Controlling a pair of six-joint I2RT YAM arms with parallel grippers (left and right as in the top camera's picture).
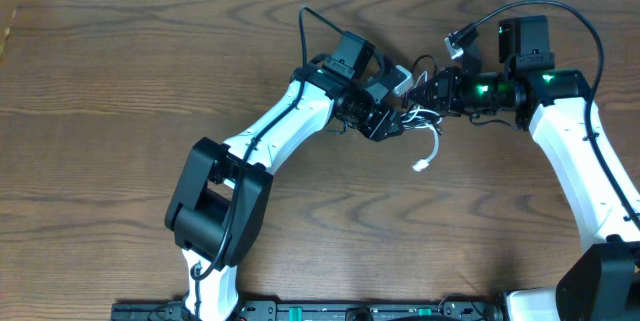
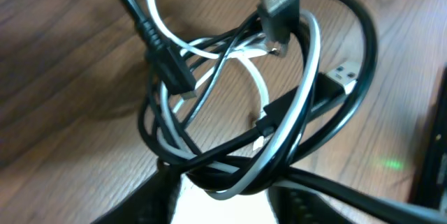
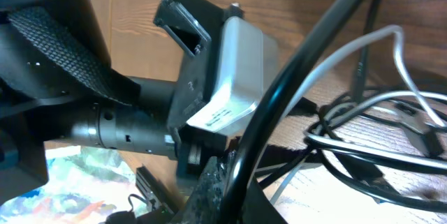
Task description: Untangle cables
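left arm [image 1: 290, 121] extended | right arm [image 1: 580, 156] bent | right fingers [image 3: 213, 185] closed

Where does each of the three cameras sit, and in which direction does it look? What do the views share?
Overhead: fixed above the table, looking straight down; left arm and right arm show, left gripper and right gripper at the cables.
Left wrist: on the left wrist, looking down at the cables; its fingers frame the bottom edge.
Right wrist: on the right wrist, looking sideways at the left arm's camera housing; its own finger shows low.
Shared: every view shows the cables.
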